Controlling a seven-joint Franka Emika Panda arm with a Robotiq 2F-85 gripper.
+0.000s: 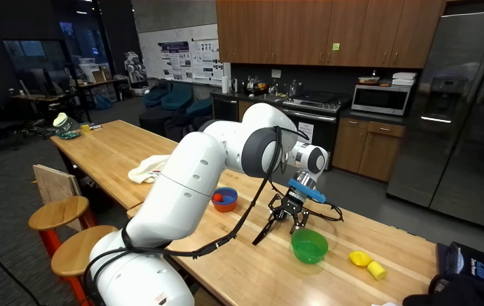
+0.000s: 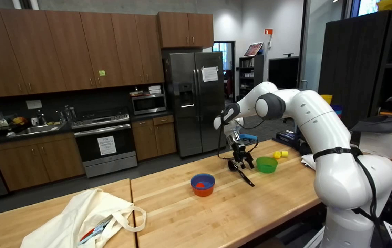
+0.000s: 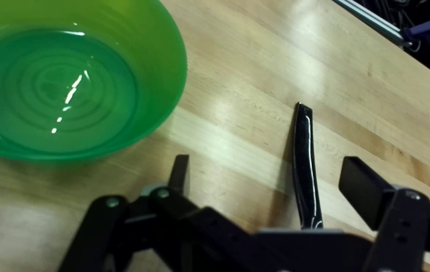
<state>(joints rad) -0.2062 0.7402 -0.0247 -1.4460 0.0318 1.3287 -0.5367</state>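
Observation:
My gripper (image 3: 266, 174) stands open above the wooden table, its fingers spread to either side of a black ladle's handle (image 3: 305, 162). In the wrist view the handle passes between the fingers without touching either, and its lower end is hidden behind the gripper body. In an exterior view the ladle's round head (image 2: 232, 165) lies by the gripper and the handle (image 2: 246, 178) slants out past it. Close beside the gripper sits a green bowl (image 1: 310, 248), large at the upper left of the wrist view (image 3: 158, 109).
A blue bowl (image 2: 203, 179) nested in an orange-red bowl (image 2: 203, 191) holds a red ball (image 2: 200, 185). Beyond the green bowl lie a yellow rounded piece (image 1: 360, 258) and a yellow cylinder (image 1: 377, 270). A cream cloth bag (image 2: 79, 217) rests on the adjoining table.

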